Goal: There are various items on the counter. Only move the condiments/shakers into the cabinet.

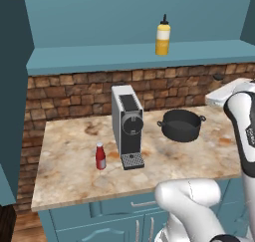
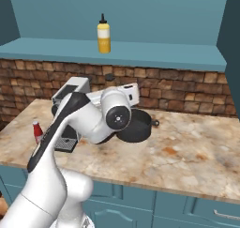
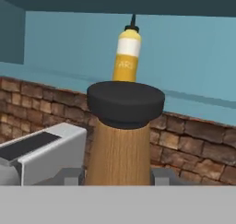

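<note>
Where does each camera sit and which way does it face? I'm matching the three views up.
Left base view: behind the arm's left, facing the counter, coffee machine and ketchup bottle; white arm links lower right.
Right base view: behind its right, same counter; arm from lower left.
Hand view: along the end effector, shut on the wooden shaker, toward the cabinet.
Shared: the yellow squeeze bottle on the ledge.

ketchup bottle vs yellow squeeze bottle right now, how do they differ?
Place: the yellow squeeze bottle stands on the cabinet shelf ledge; the ketchup bottle stands on the counter left of the coffee machine.
Colour: yellow body with a dark nozzle versus red body with a white cap.
Size: the yellow one looks taller.
Shared: both are upright and untouched.
</note>
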Controlling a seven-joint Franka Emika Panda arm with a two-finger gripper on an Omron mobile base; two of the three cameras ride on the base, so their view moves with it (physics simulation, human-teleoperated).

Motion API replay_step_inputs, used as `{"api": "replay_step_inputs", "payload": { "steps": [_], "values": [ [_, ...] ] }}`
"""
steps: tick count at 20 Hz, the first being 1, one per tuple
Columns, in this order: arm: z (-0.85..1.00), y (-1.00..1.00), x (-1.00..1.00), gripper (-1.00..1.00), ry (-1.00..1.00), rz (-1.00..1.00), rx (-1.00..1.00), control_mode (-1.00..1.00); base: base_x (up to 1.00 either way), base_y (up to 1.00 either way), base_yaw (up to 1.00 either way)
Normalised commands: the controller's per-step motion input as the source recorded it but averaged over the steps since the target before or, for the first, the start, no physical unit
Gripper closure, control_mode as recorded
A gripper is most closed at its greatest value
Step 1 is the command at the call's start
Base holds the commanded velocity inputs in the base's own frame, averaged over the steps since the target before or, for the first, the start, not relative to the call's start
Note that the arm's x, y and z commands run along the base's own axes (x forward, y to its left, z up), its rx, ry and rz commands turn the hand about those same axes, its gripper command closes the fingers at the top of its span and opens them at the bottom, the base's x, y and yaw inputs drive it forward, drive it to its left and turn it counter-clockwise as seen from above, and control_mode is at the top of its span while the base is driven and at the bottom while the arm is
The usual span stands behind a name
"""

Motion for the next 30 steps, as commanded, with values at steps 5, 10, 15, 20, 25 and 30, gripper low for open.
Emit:
{"api": "replay_step_inputs", "payload": {
  "steps": [5, 10, 15, 20, 25, 30],
  "values": [
    [1.0, -0.02, 0.15, 1.0, 0.0, 0.04, 0.03, -1.0, 0.0, 0.0, 0.0],
    [0.84, -0.15, 0.57, 1.0, 0.0, 0.01, 0.03, -1.0, 0.0, 0.0, 0.0],
    [0.03, -0.14, 0.87, 1.0, 0.12, 0.0, 0.0, -1.0, 0.0, 0.0, 0.0],
    [0.0, -0.07, 0.79, 1.0, 0.15, 0.0, 0.0, -1.0, 0.0, 0.0, 0.0],
    [-0.03, -0.05, 0.69, 1.0, 0.04, 0.0, 0.0, -1.0, 0.0, 0.0, 0.0],
    [-0.2, -0.06, 0.65, 1.0, 0.0, 0.0, 0.0, -1.0, 0.0, 0.0, 0.0]
  ]
}}
